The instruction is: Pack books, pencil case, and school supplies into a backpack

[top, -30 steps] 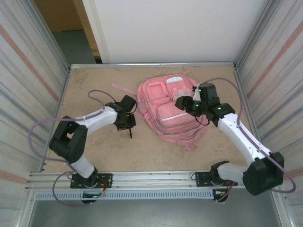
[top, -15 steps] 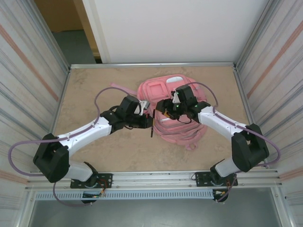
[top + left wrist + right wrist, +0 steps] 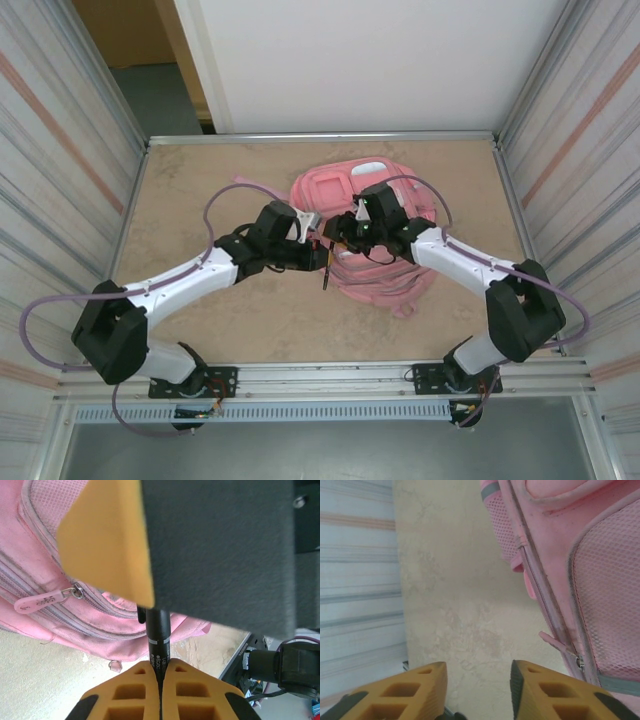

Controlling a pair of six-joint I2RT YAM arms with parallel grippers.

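One large soft pink backpack (image 3: 332, 190) with zipped front pockets lies flat on the beige mottled tabletop (image 3: 200, 190), toward 3 o'clock from the table's middle, and one of its pink straps (image 3: 252, 186) trails out at its 10 o'clock. Two arms meet over the bag's 9 o'clock edge. The left gripper (image 3: 322, 256) comes in from 8 o'clock and has its two orange fingers (image 3: 127, 695) pressed together on one thin black pen (image 3: 325, 275) – in the left wrist view the pen (image 3: 158, 635) stands straight up out of the seam between them, white print on its barrel, its upper end running behind a dark block with an orange face (image 3: 107, 540) very close to the lens. Behind the pen in that view are the backpack's side (image 3: 45, 545), several parallel zip lines and one pink zip pull (image 3: 40, 602). The right gripper (image 3: 338, 236) reaches in from 3 o'clock, just beside the left one. In its own wrist view, its two orange fingers (image 3: 547, 692) stand apart with the pen's end between them – bare tabletop (image 3: 455, 605) shows through the gap. The backpack's mesh pocket (image 3: 610, 610) and one zip with a pink pull tab (image 3: 552, 641) lie at 3 to 4 o'clock of the frame. Two purple cables (image 3: 215, 205) loop along the arms, one on each.
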